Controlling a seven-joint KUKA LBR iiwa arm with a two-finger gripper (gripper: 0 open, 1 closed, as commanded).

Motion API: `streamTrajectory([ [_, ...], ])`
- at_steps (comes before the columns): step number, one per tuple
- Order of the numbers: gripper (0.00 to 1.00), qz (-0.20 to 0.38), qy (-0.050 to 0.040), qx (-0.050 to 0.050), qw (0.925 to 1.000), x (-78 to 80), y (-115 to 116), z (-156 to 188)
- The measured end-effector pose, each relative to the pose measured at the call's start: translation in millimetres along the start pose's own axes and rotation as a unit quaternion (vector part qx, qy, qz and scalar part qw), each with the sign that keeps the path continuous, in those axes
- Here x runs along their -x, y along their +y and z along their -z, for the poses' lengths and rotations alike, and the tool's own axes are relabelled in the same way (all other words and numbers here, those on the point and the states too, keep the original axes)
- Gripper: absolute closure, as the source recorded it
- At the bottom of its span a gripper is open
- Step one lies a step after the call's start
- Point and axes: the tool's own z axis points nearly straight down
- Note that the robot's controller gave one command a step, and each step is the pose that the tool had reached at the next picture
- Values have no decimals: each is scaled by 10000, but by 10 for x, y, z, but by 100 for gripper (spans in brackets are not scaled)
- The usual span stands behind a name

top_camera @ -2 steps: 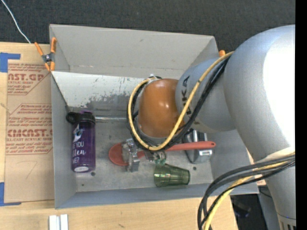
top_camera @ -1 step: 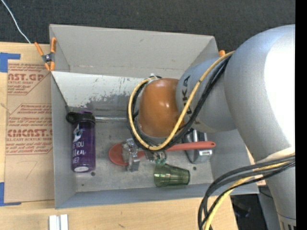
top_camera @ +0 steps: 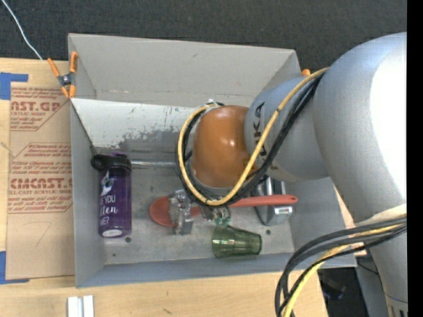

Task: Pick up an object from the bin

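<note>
The gripper [top_camera: 182, 215] is down on the bin floor at a red spoon [top_camera: 160, 212], right where its round bowl meets the handle. The bowl lies flat just beside the gripper on the side away from the arm, and the thin, straight handle runs the other way, past the arm's orange cover [top_camera: 221, 144]. Whether the gripper is apart, together or clamped on the spoon I cannot tell from this angle.

The bin [top_camera: 178, 65] is grey metal with sloping walls, its floor scuffed and speckled.

There are four things in it, one of each. Besides the spoon, a purple bottle [top_camera: 115, 200] with a black cap lies well apart from the gripper, beyond the spoon's bowl. A clear green cup [top_camera: 236, 242] lies on its side near the gripper, toward the front wall. A silvery metal piece [top_camera: 276, 210] sits under the handle near its end, partly hidden by the arm.
</note>
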Motion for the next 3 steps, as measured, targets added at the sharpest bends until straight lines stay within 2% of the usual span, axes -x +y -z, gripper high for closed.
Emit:
streamTrajectory([
  [3, 100, 1, 3, 0, 10000, -4, 7, 387],
])
